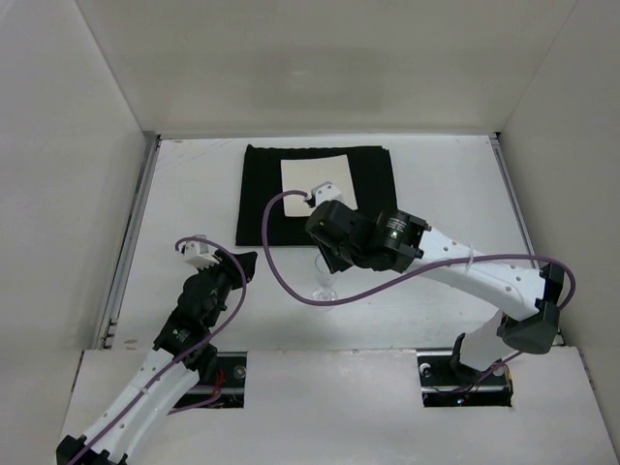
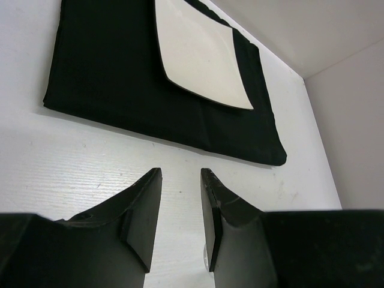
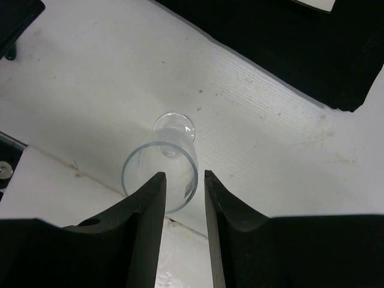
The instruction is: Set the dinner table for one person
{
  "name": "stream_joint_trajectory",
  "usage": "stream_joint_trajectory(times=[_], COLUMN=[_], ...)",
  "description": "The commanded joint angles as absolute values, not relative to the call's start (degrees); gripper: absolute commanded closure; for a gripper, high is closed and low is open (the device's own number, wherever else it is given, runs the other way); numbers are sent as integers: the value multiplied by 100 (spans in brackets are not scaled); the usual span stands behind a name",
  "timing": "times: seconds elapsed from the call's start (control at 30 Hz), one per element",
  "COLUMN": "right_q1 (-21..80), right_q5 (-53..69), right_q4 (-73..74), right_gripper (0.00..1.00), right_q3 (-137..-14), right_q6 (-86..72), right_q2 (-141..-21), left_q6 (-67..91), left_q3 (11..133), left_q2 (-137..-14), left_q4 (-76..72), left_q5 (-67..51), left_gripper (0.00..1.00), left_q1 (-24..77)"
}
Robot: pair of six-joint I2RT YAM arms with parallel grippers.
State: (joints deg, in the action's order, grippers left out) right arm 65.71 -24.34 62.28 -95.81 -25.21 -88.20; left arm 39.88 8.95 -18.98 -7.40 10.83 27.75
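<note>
While the left fingers [image 2: 144,204] hang slightly apart over bare surface with nothing between them, the right fingers [image 3: 147,210] stand a narrow gap apart over the near rim of a clear stemmed wine glass [image 3: 161,159]. It stands upright on the wide matte white dinner table [image 1: 184,194], which spreads under both arms. Farther back lies a black rectangular cloth placemat [image 1: 260,199] carrying a small square white plate [image 1: 312,174].

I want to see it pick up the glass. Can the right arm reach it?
Probably yes. The right gripper hangs right above the upright glass, its jaws slightly apart over the rim, and nothing lies between them.
</note>
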Motion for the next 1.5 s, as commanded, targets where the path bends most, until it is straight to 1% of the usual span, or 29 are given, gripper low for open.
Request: stream_joint_trajectory(times=[0.0,0.13,0.17,0.27,0.43,0.57,0.8,0.93,1.1,1.37,1.47], right_q1=[6526,6464,6447,6447,6438,6438,6245,5806,5033,3680,3319], right_q5=[-2338,-2329,-2320,-2303,-2373,-2478,-2724,-2707,-2628,-2646,-2672], right_q4=[6012,5950,5924,5897,5897,5924,5977,5652,5222,4817,4755], right_gripper=[63,64,65,71,85,91,93,94,95,95,95], right_q3=[-9484,-9405,-9378,-9343,-9369,-9544,-9782,-9913,-10370,-11460,-11916], right_q6=[-2426,-2391,-2391,-2391,-2391,-2382,-2268,-2022,-1671,-1336,-1266], right_q2=[-8903,-8930,-8930,-8930,-8938,-8860,-8640,-8604,-8710,-9500,-9921], left_q6=[3938,3946,3946,3946,3946,3955,3981,3981,3981,3981,3981], left_q3=[870,870,870,870,870,870,870,879,879,879,879], left_q2=[-1819,-1793,-1784,-1775,-1775,-1775,-1802,-1846,-1854,-1837,-1846], left_q4=[-879,-853,-853,-853,-853,-853,-826,-826,-826,-835,-835], left_q5=[1134,1134,1134,1134,1134,1134,1160,1195,1248,1248,1248], left_gripper=[70,70,70,70,70,70,64,60,59,58,58], left_q1=[2773,2773,2773,2773,2773,2764,2738,2738,2764,2773,2773])
